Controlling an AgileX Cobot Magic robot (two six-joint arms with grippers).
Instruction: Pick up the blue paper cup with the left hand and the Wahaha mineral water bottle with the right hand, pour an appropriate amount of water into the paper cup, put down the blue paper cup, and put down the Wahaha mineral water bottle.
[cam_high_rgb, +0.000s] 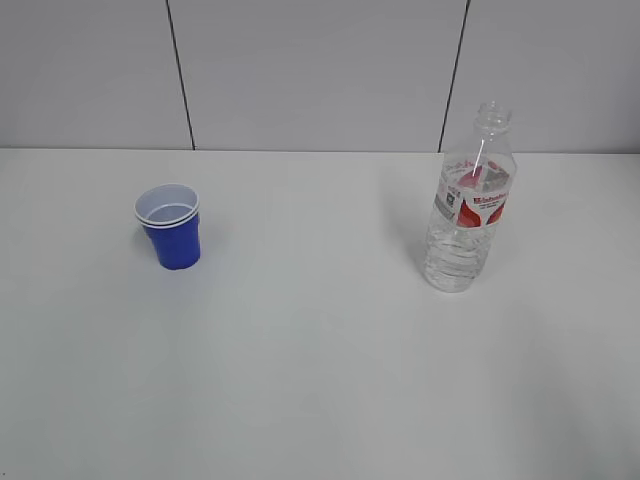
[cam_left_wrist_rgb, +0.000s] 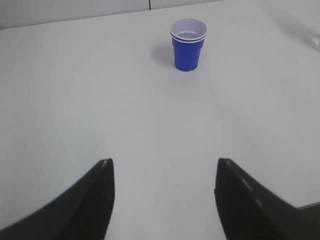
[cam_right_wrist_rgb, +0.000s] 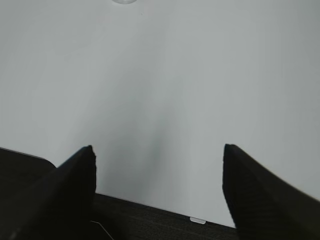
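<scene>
Two grippers — left hand (cam_left_wrist_rgb: 162, 200) and right hand (cam_right_wrist_rgb: 157, 190) — gape wide, holding nothing; next, reach blue paper cup (cam_high_rgb: 170, 227) and Wahaha mineral water bottle (cam_high_rgb: 468, 205).

White table (cam_high_rgb: 320, 380), matte. Blue paper cup (cam_high_rgb: 170, 226) upright on the left; Wahaha mineral water bottle (cam_high_rgb: 469, 200) upright on the right, capless, little water inside. The two stand well apart.

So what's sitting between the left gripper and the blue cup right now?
Nothing: the left wrist view shows only bare white table between the open left gripper and the blue paper cup, which stands upright farther ahead.
</scene>
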